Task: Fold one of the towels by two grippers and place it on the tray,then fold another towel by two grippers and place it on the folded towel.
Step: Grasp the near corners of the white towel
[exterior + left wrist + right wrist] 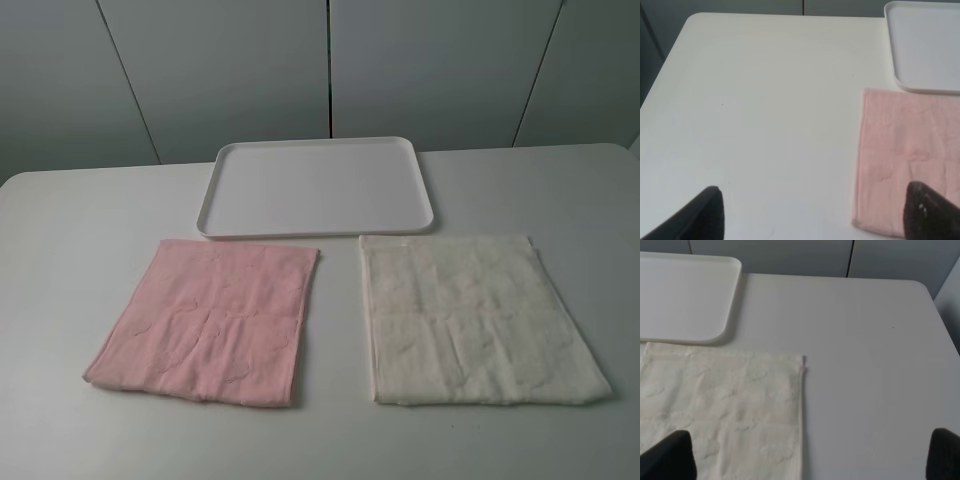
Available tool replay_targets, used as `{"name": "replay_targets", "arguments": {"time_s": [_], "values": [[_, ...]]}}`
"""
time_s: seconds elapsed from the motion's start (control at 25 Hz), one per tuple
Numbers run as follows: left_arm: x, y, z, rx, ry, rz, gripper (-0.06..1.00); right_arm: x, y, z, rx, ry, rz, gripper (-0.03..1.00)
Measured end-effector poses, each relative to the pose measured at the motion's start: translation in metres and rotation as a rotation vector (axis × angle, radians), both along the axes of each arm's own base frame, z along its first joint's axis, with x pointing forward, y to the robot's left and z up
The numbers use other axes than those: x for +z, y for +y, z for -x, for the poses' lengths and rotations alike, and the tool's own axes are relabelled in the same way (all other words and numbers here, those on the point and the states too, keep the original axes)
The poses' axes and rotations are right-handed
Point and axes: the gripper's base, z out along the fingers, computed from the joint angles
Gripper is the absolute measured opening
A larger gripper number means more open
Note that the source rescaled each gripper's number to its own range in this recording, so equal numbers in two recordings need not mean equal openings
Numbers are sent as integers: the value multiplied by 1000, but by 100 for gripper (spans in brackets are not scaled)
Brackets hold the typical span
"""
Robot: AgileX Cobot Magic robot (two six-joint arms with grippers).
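- Across the white worktop [60, 260], the high camera takes in the whole layout. The tray [315, 231] lies at the far middle. The pink towel [205, 320] is spread flat in front of it on the left, and the cream towel [480, 320] is spread flat on the right.
- A strip of worktop separates the two towels. Each towel's far edge lies just beside the tray's near rim, and I cannot tell whether they touch.
- Only the wrist cameras show the claws.
- The left wrist view shows the left claw [817, 215] released and holding nothing, its two black fingertips far apart. One fingertip is over bare worktop and the other over the pink towel's outer edge. Neither touches what is below it.
- This view also shows two rounded corners of the tray, the pink towel's edge close against its rim, and the rounded far corner of the worktop.
- The right wrist view shows the right claw [807, 455] released too, spread wide and empty. One fingertip is over the cream towel and the other over bare worktop.
- The cream towel's raised pattern and the small turned hem at its far outer corner are clearer here than from above. The pink towel does not appear in this view.
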Motion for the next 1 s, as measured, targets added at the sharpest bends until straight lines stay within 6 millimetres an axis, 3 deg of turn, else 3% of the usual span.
{"name": "replay_targets", "arguments": {"time_s": [1.0], "values": [[0,0,0,-19,0,0,99,0,0,0,0,0,0,100]]}}
